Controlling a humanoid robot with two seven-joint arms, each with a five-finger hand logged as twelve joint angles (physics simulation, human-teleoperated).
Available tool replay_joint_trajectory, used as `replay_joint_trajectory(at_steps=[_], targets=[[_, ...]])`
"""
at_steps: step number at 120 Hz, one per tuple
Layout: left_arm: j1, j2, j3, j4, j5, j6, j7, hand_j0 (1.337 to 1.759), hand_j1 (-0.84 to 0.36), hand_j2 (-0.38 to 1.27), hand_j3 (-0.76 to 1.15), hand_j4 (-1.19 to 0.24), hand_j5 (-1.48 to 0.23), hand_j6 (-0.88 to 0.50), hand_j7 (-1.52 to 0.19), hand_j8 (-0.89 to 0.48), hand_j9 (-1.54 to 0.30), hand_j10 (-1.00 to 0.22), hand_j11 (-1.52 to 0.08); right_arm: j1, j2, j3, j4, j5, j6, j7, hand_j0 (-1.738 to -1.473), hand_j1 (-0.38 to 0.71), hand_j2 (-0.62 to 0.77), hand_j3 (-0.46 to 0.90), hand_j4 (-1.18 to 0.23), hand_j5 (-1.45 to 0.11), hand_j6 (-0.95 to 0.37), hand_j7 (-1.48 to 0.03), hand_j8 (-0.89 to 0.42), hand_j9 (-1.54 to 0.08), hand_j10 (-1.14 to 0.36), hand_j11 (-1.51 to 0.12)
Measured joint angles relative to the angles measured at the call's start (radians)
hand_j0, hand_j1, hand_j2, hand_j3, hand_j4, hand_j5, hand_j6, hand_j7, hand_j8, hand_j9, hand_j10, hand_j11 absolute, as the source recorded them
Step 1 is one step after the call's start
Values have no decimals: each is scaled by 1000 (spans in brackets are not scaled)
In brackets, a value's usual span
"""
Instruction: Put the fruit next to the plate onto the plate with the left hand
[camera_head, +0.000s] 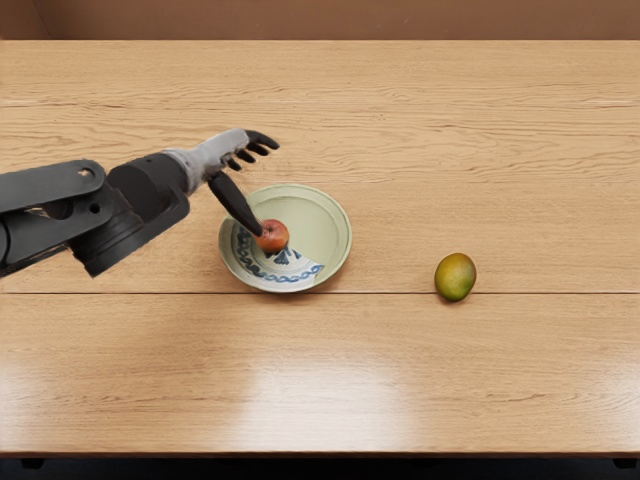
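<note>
A small red apple (273, 236) lies on the pale green plate (325, 215), left of the plate's middle. My left hand (243, 170) hovers over the plate's left rim with its fingers spread. The thumb (236, 203) points down toward the apple and its tip is at the apple's left edge; the other fingers (256, 145) stick out up and right, away from the fruit. Nothing is held. A green-yellow mango (455, 276) lies on the wooden table to the right of the plate, well apart from it.
The dark left forearm (90, 210) comes in from the left edge above the table (320, 380). The table's far edge runs along the top of the picture.
</note>
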Motion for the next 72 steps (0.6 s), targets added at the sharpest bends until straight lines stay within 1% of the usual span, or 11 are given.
replay_joint_trajectory(at_steps=[10, 20, 29, 33, 38, 49, 53, 61, 72], targets=[[3, 99, -72, -2, -164, -87, 0, 1658, 158, 58, 0, -170, -222, -152, -221, -156, -220, -170, -220, 0, 0, 0, 0, 0, 0, 0, -1658, -349, 0, 0, 0, 0, 0, 0, 0, 0, 0, 0], [3, 231, -131, -2, -414, -260, 0, 1658, 179, 46, 0, -149, -194, -137, -193, -140, -193, -149, -193, 1, 0, 1, 0, 0, 1, 0, -1658, -349, 0, 0, 0, 0, 0, 0, 0, 0, 0, 0], [28, 324, -160, 0, -631, -433, 0, 1658, 193, 38, 0, -136, -176, -127, -176, -129, -175, -136, -175, 1, 0, 1, 0, 0, 1, 0, -1658, -349, 0, 0, 0, 0, 0, 0, 0, 0, 0, 0], [38, 357, -168, 1, -719, -508, 0, 1658, 207, 34, 0, -123, -160, -116, -160, -118, -159, -124, -159, 1, 0, 1, 0, 0, 1, 0, -1658, -349, 0, 0, 0, 0, 0, 0, 0, 0, 0, 0], [49, 374, -175, 2, -802, -593, 0, 1658, 229, 29, 0, -104, -136, -99, -135, -100, -135, -105, -135, 1, 0, 1, 1, 0, 1, 0, -1658, -349, 0, 0, 0, 0, 0, 0, 0, 0, 0, 0], [112, 481, -183, 2, -902, -762, 0, 1658, 265, 19, 0, -73, -94, -69, -94, -70, -94, -73, -94, 1, 0, 1, 0, 0, 1, 0, -1658, -349, 0, 0, 0, 0, 0, 0, 0, 0, 0, 0], [119, 507, -184, 2, -921, -802, 0, 1658, 275, 17, 0, -64, -83, -61, -83, -62, -83, -64, -83, 1, 0, 1, 0, 0, 1, 0, -1658, -349, 0, 0, 0, 0, 0, 0, 0, 0, 0, 0], [124, 537, -186, 2, -960, -853, 0, 1658, 290, 13, 0, -50, -65, -48, -65, -49, -65, -51, -65, 1, 0, 1, 1, 0, 1, 0, -1658, -349, 0, 0, 0, 0, 0, 0, 0, 0, 0, 0], [125, 569, -187, 2, -1025, -887, 0, 1658, 305, 9, 0, -37, -48, -36, -48, -36, -48, -37, -48, 2, 0, 0, 1, 0, 1, 0, -1658, -349, 0, 0, 0, 0, 0, 0, 0, 0, 0, 0]])
